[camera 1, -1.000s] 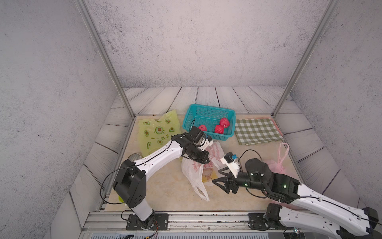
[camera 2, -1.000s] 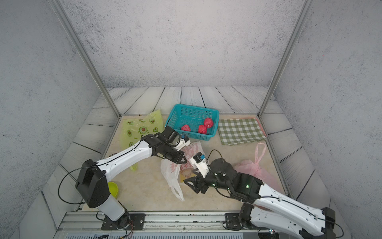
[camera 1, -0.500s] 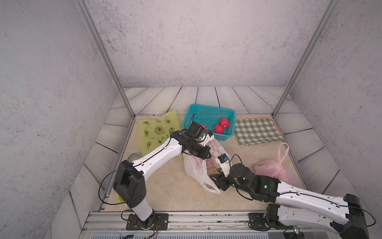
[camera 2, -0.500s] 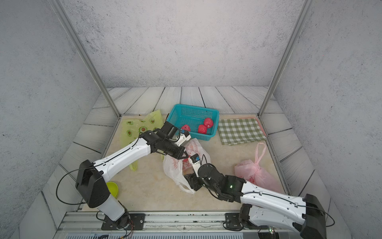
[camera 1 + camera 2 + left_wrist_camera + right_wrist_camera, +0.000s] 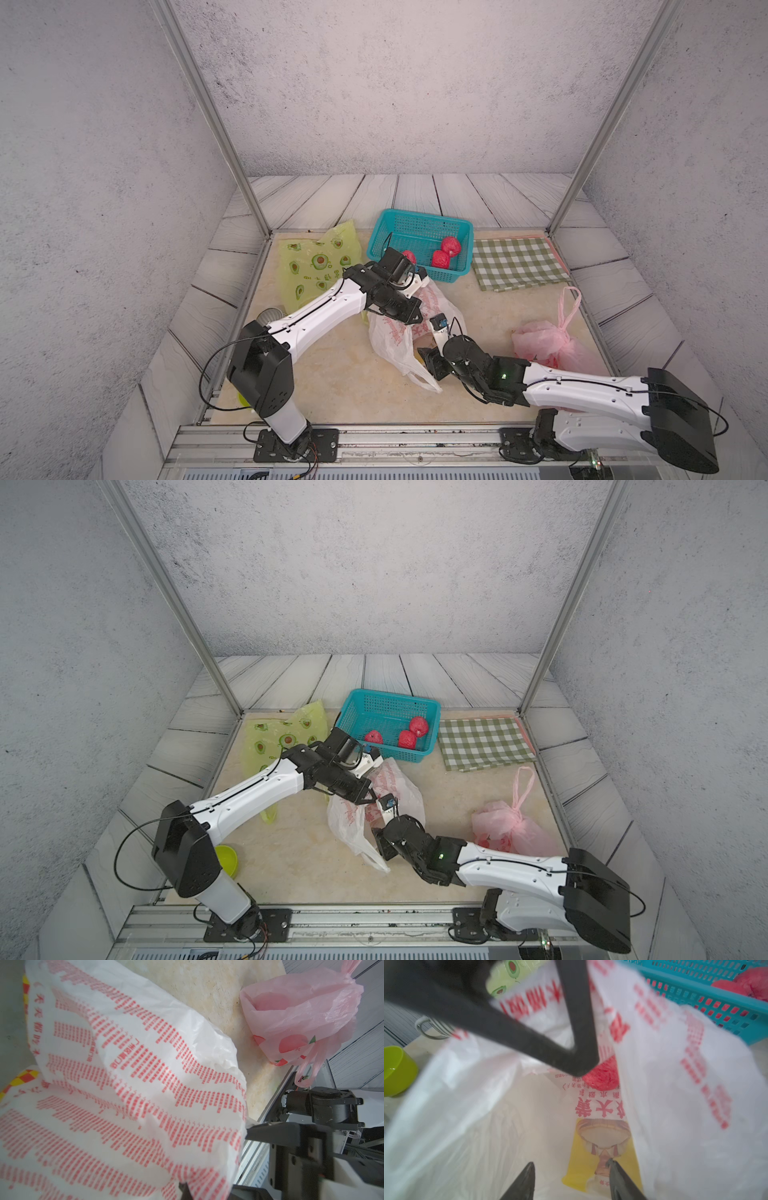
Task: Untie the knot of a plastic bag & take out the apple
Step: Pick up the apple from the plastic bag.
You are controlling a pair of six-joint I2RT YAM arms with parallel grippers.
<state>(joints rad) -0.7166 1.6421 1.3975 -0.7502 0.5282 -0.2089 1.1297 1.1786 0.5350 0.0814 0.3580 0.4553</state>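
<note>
While left tool (image 5: 413, 316) pinches the white bag (image 5: 390, 337), right tool (image 5: 571, 1164) gapes inside; apple (image 5: 602, 1077) deeper in.

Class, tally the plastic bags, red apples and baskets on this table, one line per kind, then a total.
Bags: 3 (white bag, pink bag, green bag)
Apples: 4 (3 in the basket, 1 in the white bag)
Baskets: 1
Total: 8

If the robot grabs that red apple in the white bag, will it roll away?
It may roll a bit, since the apple looks round. The white bag looks thin and crinkly, so it would likely flop and bunch around it.
</note>
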